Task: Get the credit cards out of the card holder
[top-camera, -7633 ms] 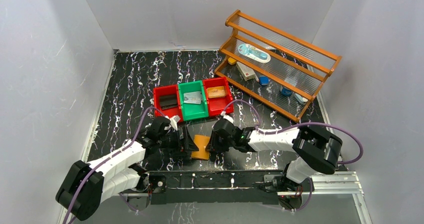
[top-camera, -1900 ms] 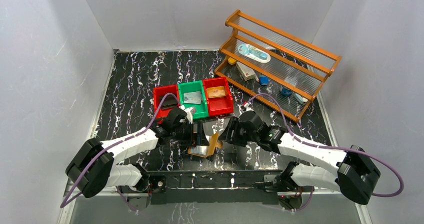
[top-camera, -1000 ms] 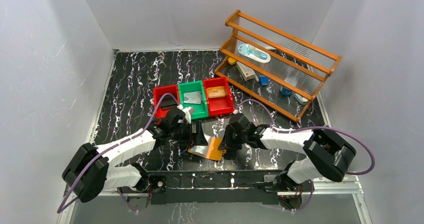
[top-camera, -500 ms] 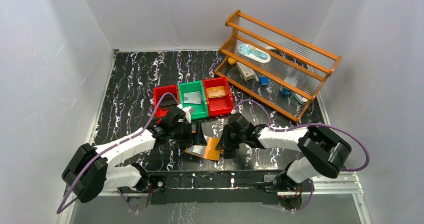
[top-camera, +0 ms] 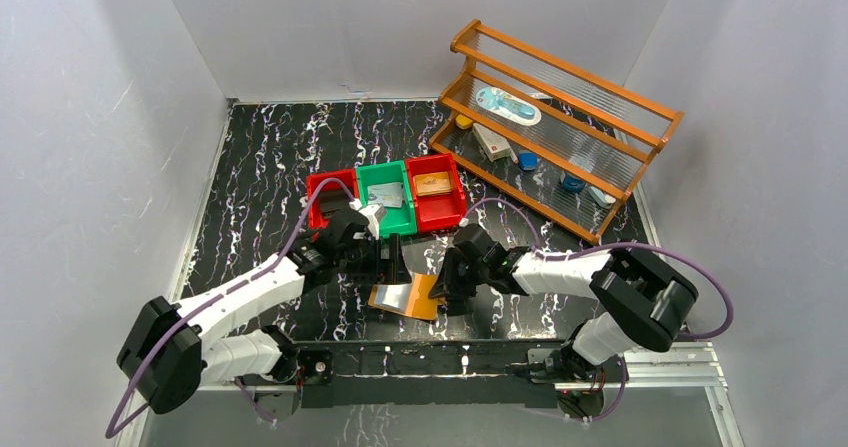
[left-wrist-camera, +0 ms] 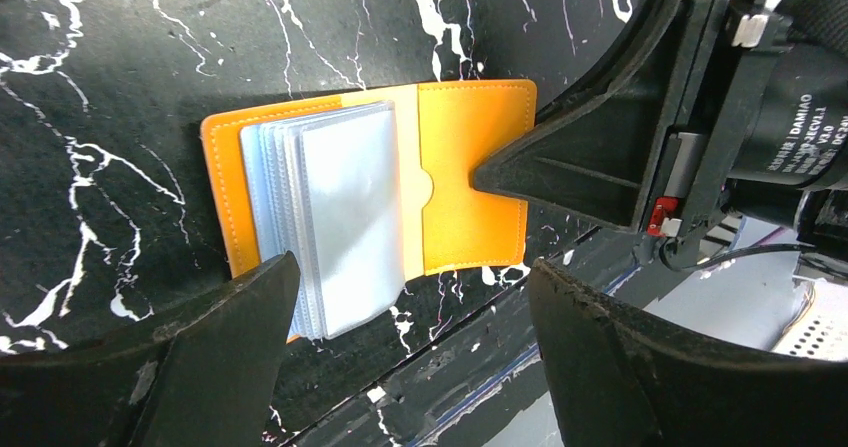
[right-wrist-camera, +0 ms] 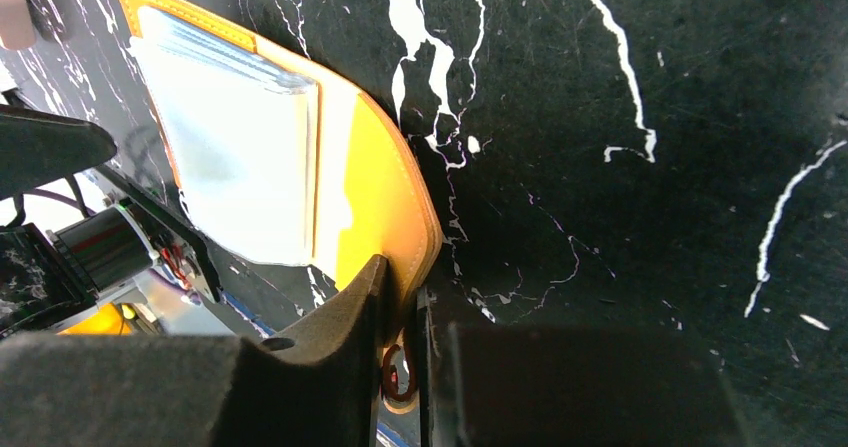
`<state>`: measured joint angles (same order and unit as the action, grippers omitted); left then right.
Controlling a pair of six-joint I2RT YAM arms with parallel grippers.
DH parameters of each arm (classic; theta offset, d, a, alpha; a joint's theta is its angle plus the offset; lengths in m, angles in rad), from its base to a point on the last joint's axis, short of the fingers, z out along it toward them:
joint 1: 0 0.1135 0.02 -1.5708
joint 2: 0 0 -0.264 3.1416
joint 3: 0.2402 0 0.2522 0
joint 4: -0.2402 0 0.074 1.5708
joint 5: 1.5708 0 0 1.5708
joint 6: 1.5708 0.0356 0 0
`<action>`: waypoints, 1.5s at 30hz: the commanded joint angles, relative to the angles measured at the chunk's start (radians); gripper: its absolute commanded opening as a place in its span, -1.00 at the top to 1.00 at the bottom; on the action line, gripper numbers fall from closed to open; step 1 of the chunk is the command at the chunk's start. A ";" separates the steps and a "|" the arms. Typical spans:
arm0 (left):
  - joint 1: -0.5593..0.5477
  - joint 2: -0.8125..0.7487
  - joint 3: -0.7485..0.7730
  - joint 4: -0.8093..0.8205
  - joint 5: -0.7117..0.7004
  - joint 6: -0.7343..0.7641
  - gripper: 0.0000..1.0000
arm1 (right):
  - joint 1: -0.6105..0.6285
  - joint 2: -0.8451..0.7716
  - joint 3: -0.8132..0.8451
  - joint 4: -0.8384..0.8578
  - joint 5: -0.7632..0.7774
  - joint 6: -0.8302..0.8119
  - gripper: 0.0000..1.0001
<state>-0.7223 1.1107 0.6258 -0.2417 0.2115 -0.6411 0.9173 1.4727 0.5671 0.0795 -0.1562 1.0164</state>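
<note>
The palm-sized tan-orange leather card holder [top-camera: 405, 297], closed seconds earlier, lay open on the black marbled surface [top-camera: 270, 167], its clear grey-blue pockets [left-wrist-camera: 268, 177] exposed. The right claw [right-wrist-camera: 405, 302] had narrowed onto its flap edge. The left claw [left-wrist-camera: 412, 265] hung wide above, so the credit cards [left-wrist-camera: 350, 217], seemingly not yet out, could be pulled next.

The card holder [top-camera: 406, 299] is lying open on the black marbled table [top-camera: 260, 167]. The left gripper [top-camera: 397, 266] is hovering at its far edge, and the right gripper [top-camera: 446, 293] is meeting its right edge, just before three coloured bins [top-camera: 386, 219].
</note>
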 commanded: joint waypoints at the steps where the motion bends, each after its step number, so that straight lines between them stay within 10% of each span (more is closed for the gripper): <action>1: -0.005 0.038 0.016 0.004 0.088 0.032 -0.65 | 0.002 0.033 0.013 -0.065 0.045 -0.024 0.61; 45: -0.055 0.196 -0.058 0.342 0.291 -0.118 -0.59 | 0.003 0.052 -0.041 0.052 0.024 0.042 0.57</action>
<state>-0.7654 1.3018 0.6025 0.0029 0.4713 -0.6941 0.9176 1.4986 0.5716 0.1188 -0.1680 1.0336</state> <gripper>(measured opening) 0.783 0.211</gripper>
